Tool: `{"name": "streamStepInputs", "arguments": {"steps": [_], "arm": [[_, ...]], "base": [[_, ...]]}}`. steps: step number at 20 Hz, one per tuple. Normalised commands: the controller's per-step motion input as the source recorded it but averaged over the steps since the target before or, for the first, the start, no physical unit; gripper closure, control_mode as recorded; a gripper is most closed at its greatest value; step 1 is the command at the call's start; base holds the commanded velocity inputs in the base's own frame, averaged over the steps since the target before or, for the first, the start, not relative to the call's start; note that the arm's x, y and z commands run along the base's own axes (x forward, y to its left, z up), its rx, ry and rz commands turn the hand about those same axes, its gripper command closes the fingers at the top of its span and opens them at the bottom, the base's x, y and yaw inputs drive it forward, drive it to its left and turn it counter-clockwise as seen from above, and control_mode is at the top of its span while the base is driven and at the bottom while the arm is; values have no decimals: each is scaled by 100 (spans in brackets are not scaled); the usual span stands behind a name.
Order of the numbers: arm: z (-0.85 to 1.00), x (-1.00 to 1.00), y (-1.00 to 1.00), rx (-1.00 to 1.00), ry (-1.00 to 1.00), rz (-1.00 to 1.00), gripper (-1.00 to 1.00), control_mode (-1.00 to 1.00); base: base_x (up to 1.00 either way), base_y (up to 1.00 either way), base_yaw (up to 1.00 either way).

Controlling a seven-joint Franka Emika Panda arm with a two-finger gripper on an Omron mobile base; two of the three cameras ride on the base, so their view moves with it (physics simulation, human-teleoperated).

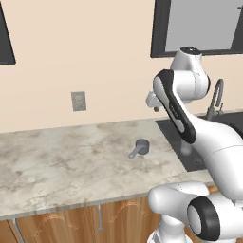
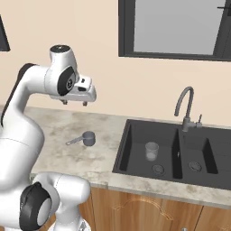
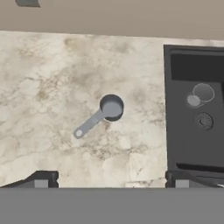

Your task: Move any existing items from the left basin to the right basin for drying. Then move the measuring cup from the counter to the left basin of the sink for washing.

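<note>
Robot arm (image 1: 190, 123) hides much of the sink (image 1: 199, 161).

You have one measuring cup (image 2: 87, 138) on one counter (image 2: 58, 126), and one pale cup (image 2: 151, 150) standing in the sink (image 2: 135, 126). That sink has two basins, left (image 2: 135, 153) and right (image 2: 216, 158), each with one drain, and one tap (image 2: 185, 108). You see one wall outlet (image 1: 79, 100) and one window (image 2: 176, 27) behind the sink.
</note>
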Motion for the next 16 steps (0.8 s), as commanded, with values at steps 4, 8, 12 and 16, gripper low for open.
{"name": "streamStepInputs", "arguments": {"steps": [4,8,12,16], "arm": [[-1,-39,-66,9,-1,-13,-100,-100],[-15,-35,-78,8,0,-16,-100,-100],[-19,-19,-84,6,0,-17,-100,-100],[-23,-1,-76,2,2,-18,-100,-100]], "base": [[0,0,0],[0,0,0],[0,0,0],[0,0,0]]}}
